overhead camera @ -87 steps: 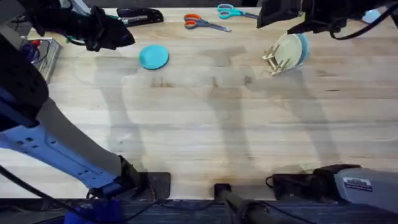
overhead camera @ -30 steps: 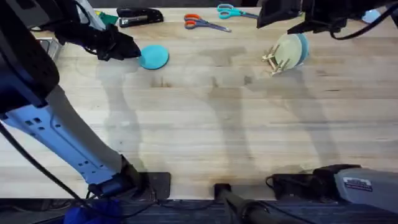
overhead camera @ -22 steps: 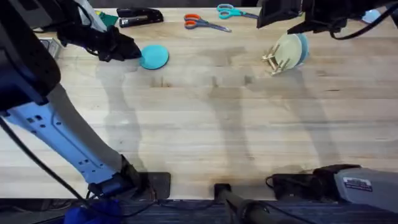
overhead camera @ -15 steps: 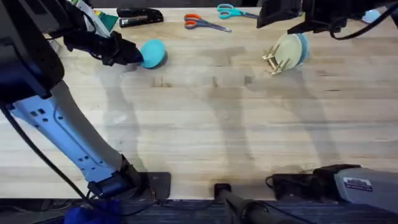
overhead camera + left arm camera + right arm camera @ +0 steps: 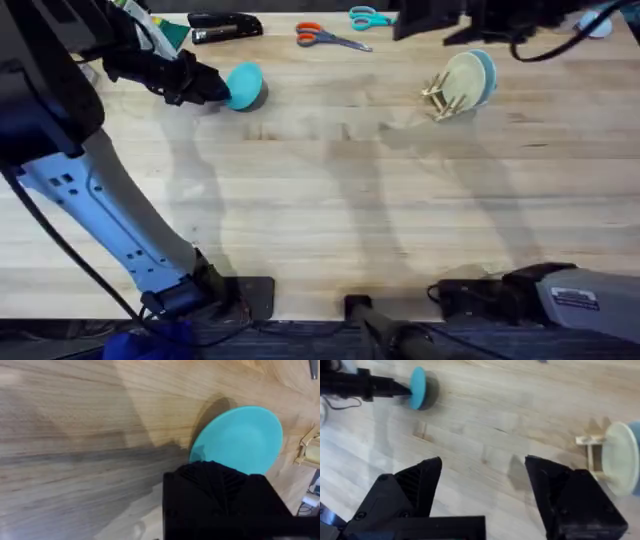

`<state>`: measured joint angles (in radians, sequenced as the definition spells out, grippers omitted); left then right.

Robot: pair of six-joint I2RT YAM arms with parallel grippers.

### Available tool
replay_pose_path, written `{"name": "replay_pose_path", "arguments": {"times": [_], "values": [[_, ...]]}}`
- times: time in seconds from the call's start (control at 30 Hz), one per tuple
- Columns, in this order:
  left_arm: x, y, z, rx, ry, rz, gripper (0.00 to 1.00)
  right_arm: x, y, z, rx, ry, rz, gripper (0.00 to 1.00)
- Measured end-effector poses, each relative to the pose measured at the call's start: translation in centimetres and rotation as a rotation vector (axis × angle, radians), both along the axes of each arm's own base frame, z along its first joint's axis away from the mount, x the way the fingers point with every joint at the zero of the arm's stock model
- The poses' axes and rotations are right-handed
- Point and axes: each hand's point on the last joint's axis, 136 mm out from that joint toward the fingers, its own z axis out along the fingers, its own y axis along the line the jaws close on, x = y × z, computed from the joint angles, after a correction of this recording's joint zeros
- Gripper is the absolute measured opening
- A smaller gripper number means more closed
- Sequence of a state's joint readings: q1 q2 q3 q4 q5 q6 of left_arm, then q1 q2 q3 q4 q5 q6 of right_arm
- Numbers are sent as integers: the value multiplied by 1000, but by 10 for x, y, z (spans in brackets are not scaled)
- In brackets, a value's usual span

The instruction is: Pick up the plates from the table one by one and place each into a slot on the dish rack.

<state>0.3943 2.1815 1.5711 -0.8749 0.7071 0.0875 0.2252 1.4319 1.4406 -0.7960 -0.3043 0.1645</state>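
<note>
Left arm [image 5: 95, 215]: light blue link, black joints, black cable alongside. Right arm base [image 5: 570, 295]: grey casing, white label. Both hands matte black, right hand [image 5: 482, 492] fingers wedge-shaped.

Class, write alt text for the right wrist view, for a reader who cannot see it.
The right pincer hangs open above the wooden table. Farther off, the left pincer holds the teal plate tilted up on its edge. To one side, a pale yellow plate stands on edge in the dish rack.
</note>
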Motion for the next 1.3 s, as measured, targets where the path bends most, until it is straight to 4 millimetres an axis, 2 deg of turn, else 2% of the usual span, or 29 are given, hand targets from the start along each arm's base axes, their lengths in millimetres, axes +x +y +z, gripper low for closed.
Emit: {"name": "replay_pose_path", "arguments": {"times": [0.1,0.2,0.67,0.83,1.13,1.3], "values": [[0,0,0,0,0,0,40,4,20,3,10,-36,47,995],[0,0,0,0,0,0,41,9,37,-4,14,-42,83,996],[0,0,0,1,0,0,41,55,144,-57,121,-77,180,996],[0,0,0,1,1,0,40,64,164,-82,167,-25,149,996],[0,0,0,1,1,0,40,79,191,-96,289,3,111,995],[-1,0,0,0,4,0,40,75,201,-112,297,42,114,995]]}}
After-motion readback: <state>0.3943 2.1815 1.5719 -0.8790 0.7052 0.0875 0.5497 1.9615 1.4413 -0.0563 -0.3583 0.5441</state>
